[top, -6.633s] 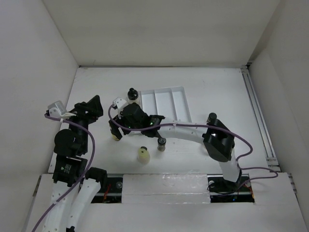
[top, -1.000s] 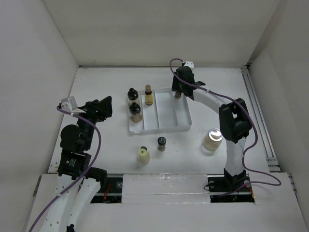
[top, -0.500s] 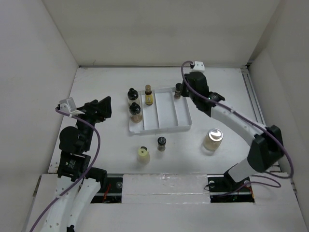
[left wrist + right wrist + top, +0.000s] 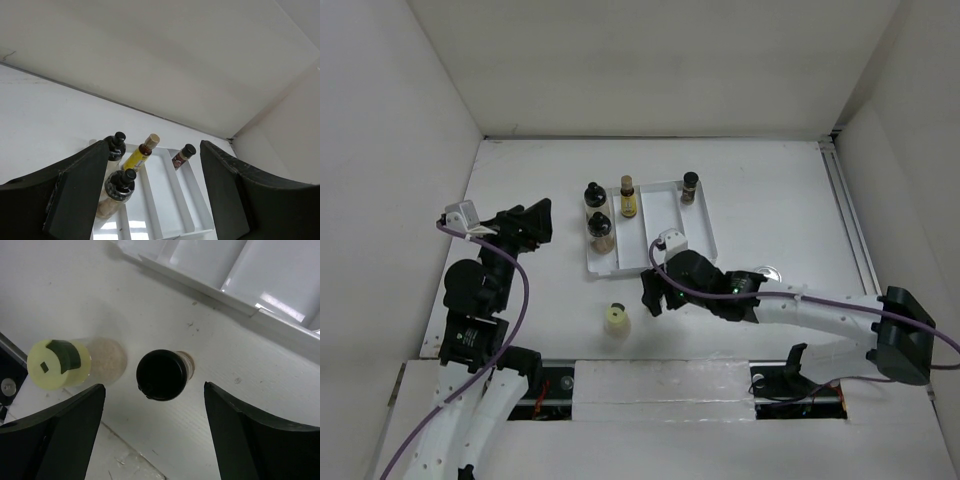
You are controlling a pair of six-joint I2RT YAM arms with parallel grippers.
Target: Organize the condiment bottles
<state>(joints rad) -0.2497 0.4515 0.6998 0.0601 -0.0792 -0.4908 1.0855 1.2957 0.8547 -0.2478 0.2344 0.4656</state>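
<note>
The white tray holds two black-capped glass bottles in its left lane. A slim amber yellow-labelled bottle stands in the second lane from the left and a small dark bottle at the far end of the right lane. My right gripper is open over a small black-capped bottle, which sits between its fingers without touching them. A cream-yellow bottle stands to its left. My left gripper is open and empty, left of the tray.
A silver-lidded jar stands right of the tray, partly hidden by my right arm. The tray's front rim lies just beyond the right gripper. White walls close the table at the back and sides.
My right gripper let go of the small dark bottle at the tray's far right end. It then swung to the near side, over the small black-capped bottle. The left arm has barely moved.
</note>
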